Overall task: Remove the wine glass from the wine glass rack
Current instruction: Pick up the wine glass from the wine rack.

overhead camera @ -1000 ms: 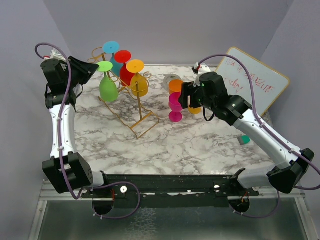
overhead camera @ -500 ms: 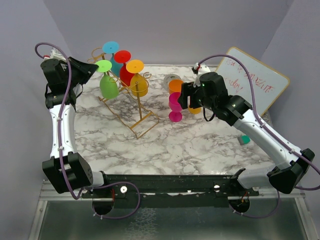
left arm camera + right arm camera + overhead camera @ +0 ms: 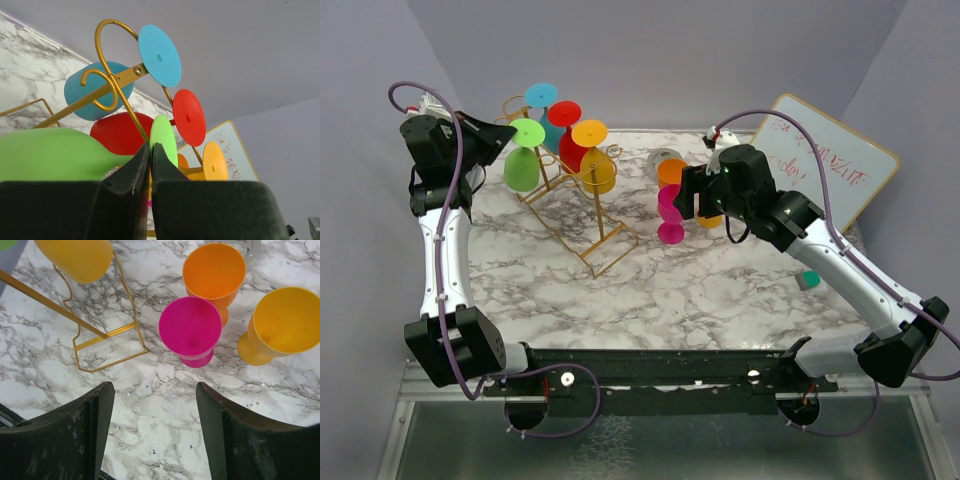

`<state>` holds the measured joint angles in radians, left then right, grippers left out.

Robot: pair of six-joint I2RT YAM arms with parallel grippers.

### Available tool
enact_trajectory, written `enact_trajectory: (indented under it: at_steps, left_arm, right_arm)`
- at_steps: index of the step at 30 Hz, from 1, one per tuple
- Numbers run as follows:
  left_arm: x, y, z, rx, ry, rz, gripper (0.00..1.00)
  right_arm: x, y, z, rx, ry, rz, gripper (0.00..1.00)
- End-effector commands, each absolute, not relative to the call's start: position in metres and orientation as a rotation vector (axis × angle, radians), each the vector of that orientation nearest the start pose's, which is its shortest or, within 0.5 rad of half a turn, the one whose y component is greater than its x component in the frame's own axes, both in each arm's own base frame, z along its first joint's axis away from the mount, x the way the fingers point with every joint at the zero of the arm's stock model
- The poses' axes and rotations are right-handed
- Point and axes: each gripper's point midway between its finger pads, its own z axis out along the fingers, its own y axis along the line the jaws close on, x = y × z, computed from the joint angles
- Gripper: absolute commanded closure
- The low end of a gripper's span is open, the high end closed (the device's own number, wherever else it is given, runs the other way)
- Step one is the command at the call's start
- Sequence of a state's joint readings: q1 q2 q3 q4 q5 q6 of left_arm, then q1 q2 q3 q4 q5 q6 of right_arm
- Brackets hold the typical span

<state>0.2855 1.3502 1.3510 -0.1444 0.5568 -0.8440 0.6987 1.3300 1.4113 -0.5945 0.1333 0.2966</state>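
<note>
The left gripper (image 3: 151, 157) is closed and empty right beside the stem of the green wine glass (image 3: 50, 155), between bowl and foot; the glass lies roughly sideways, bowl toward the gripper side, raised above the table (image 3: 720, 290). It sits just beside the near arm of the wine glass rack (image 3: 122, 78); whether the stem has fully cleared the gold wire cannot be told from either view. The right gripper (image 3: 154, 390) is spread wide and empty, hovering over the table near the upright magenta glass (image 3: 190, 327) and orange glass (image 3: 214, 270). The blue glass (image 3: 159, 55), red glass (image 3: 189, 117) and yellow glass (image 3: 215, 160) hang on the rack. Judged progress: grasp not yet achieved; whether the stem is still on the arm is unclear; carrying the glass clear of the rack is left.
</note>
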Motion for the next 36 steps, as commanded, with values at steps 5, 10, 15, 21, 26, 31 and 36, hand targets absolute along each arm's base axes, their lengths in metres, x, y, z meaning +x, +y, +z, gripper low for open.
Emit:
enact_trajectory:
  at_steps: [5, 10, 15, 21, 26, 31, 36]
  left_arm:
    - [0.418, -0.005, 0.388, -0.508, 1.671, -0.887, 1.0]
    - [0.416, -0.014, 0.39, -0.516, 1.66, -0.974, 1.0]
    - [0.414, -0.014, 0.393, -0.558, 1.646, -0.994, 1.0]
    - [0.411, -0.014, 0.395, -0.594, 1.648, -1.014, 1.0]
    - [0.408, -0.009, 0.397, -0.648, 1.612, -0.995, 1.0]
    - [0.404, -0.009, 0.4, -0.653, 1.605, -0.987, 1.0]
    - [0.4, -0.001, 0.403, -0.671, 1.593, -0.916, 1.0]
  right_arm:
    - [0.307, 0.251, 0.29, -0.345, 2.09, 0.503, 0.28]
    - [0.307, 0.252, 0.288, -0.347, 2.093, 0.505, 0.28]
    - [0.306, 0.253, 0.285, -0.355, 2.104, 0.508, 0.28]
    - [0.305, 0.253, 0.286, -0.353, 2.101, 0.514, 0.28]
    - [0.305, 0.253, 0.284, -0.355, 2.109, 0.51, 0.28]
    - [0.304, 0.253, 0.284, -0.353, 2.109, 0.514, 0.28]
    - [0.304, 0.252, 0.287, -0.352, 2.103, 0.513, 0.27]
